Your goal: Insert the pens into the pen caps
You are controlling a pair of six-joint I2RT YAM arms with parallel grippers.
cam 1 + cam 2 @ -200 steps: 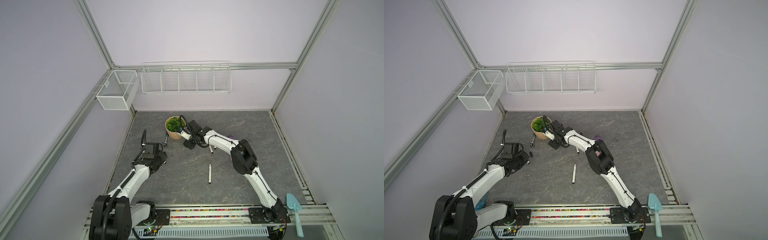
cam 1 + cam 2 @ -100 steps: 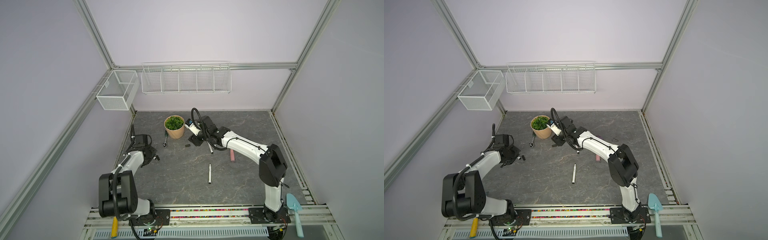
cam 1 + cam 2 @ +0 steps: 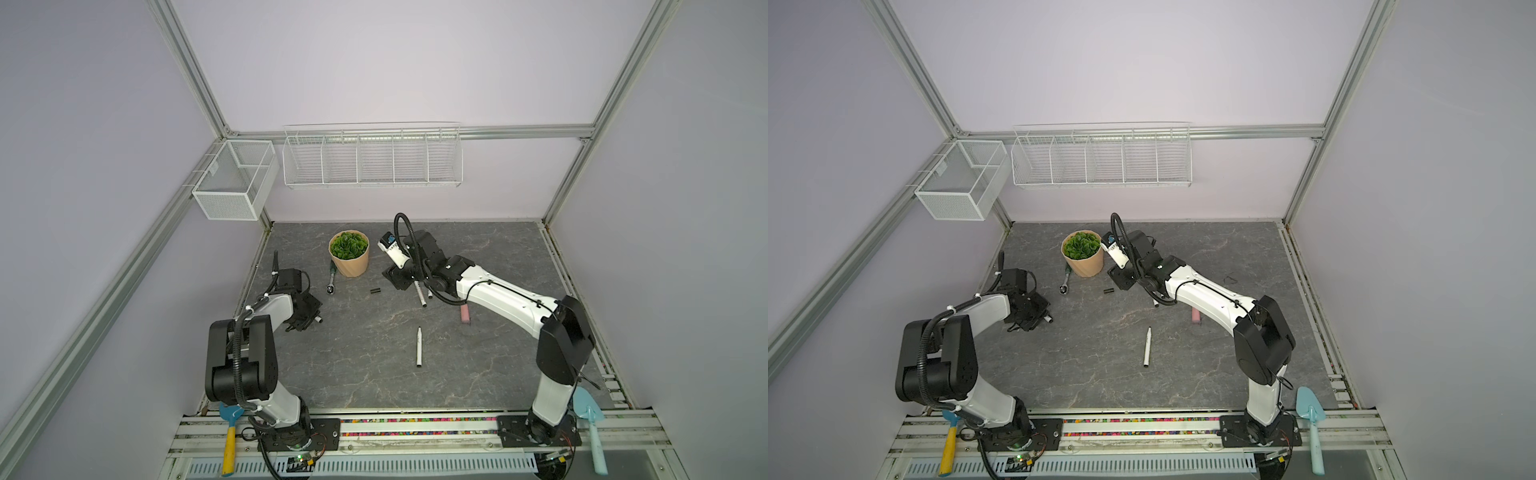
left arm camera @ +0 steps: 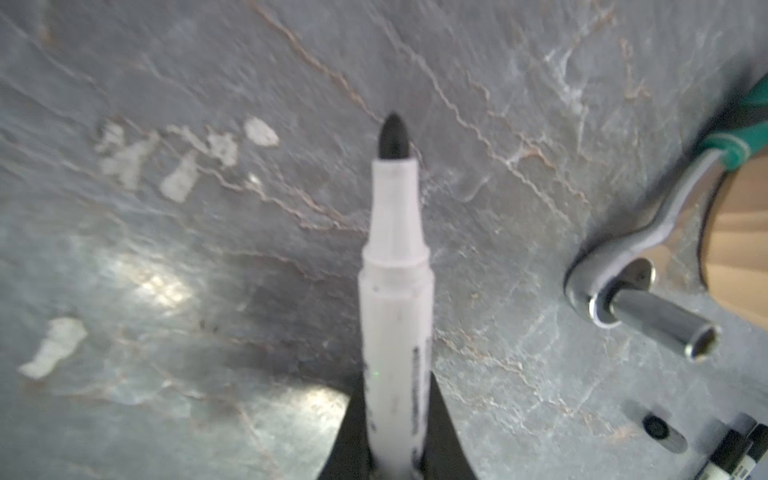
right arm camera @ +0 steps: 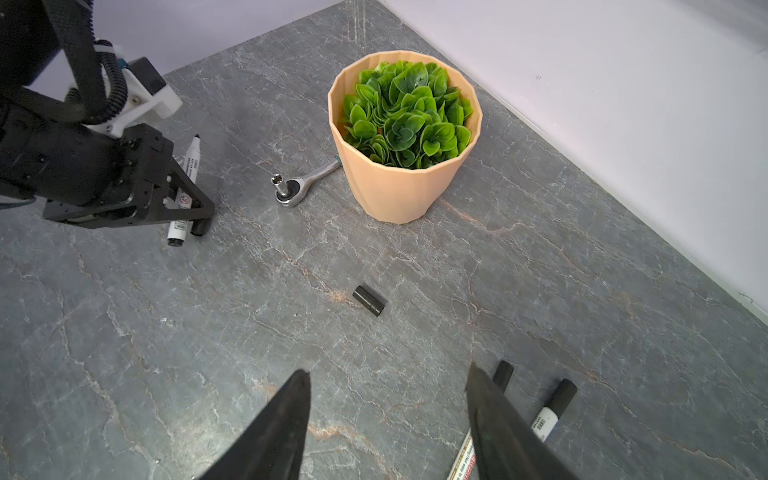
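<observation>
Pen (image 4: 395,291) uncapped, long axis along L gripper (image 4: 394,411), tip outward | L jaws clamp it | R gripper (image 5: 388,388) jaws wide, empty

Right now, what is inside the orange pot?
Green leaves fill the pot up to its rim. What lies under the leaves is covered, so I cannot tell.

The right arm (image 3: 507,301) has swung its elbow out rightward, uncovering the scoop's pink handle (image 3: 465,314); the right gripper (image 5: 388,370) has backed off the plant pot (image 3: 349,266), baring a pen cap (image 3: 375,291). The left arm (image 3: 241,353) has folded upright
</observation>
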